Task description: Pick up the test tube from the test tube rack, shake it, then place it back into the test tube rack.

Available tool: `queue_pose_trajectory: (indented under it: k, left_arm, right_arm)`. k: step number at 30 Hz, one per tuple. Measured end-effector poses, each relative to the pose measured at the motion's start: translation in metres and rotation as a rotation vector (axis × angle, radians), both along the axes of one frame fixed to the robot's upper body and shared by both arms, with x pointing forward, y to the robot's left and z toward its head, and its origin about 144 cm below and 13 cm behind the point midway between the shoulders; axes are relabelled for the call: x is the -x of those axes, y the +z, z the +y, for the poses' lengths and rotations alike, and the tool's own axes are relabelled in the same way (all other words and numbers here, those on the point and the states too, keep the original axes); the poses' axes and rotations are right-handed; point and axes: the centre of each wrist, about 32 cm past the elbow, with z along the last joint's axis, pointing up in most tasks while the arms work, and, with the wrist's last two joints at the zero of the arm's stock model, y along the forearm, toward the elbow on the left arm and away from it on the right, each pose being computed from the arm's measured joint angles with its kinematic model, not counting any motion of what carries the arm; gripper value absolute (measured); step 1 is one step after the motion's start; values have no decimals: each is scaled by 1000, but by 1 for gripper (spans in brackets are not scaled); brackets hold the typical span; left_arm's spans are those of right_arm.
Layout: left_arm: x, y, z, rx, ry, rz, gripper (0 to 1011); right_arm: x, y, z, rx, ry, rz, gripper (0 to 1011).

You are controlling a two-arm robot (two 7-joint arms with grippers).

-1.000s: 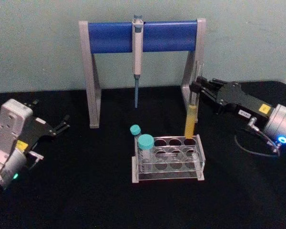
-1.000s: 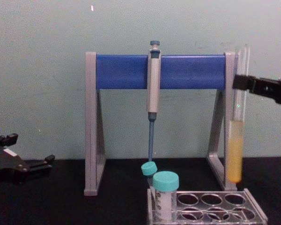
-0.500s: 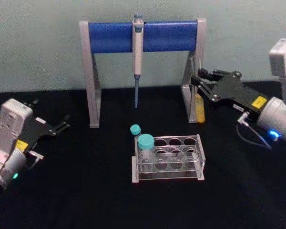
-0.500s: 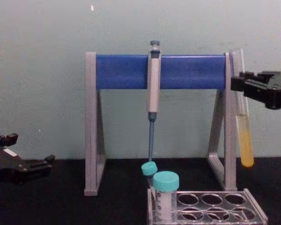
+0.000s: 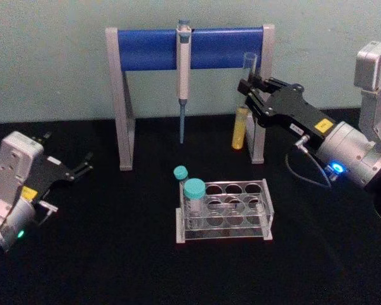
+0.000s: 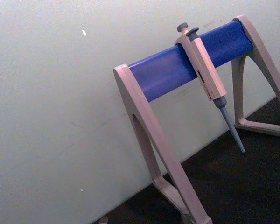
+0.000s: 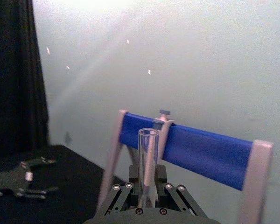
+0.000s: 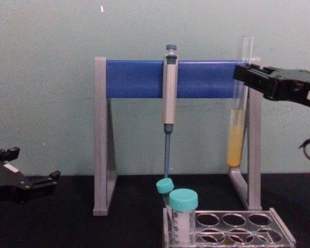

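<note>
While the right jaws are clenched on the upper part of the test tube, the tube hangs in the air, slightly tilted. Its open mouth is above the jaws, and its yellow-filled lower end is below them, leaning toward the robot's left. The tube shows in front of the right leg of the pipette stand, its tip above the black table. The test tube rack stands on the table below the right jaws, nearer the robot and to their left, well apart from the tube. Two teal-capped vials stand at the rack's end farthest from those jaws. A pipette hangs from the stand's blue bar, left of the right jaws. The left jaws rest released, low over the table, far to the left and well apart from rack and tube.
</note>
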Motion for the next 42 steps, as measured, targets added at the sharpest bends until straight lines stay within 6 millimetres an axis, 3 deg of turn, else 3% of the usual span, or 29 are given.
queue_pose_trajectory:
  k: [12,22,30,36,42]
  left_arm:
    - [0,0,0,0,0,0,1001]
    - [0,0,0,0,0,0,1001]
    - [0,0,0,0,0,0,1001]
    - [0,0,0,0,0,0,1002]
    - [0,0,0,0,0,0,1001]
  right_arm:
    - [-3,-2,-6,-106,204,116,220]
    - [12,10,-31,7,256,137,220]
    - [24,22,-38,187,124,57,220]
    - [26,21,-24,275,-30,-45,220]
    - [18,11,-11,226,-84,-83,220]
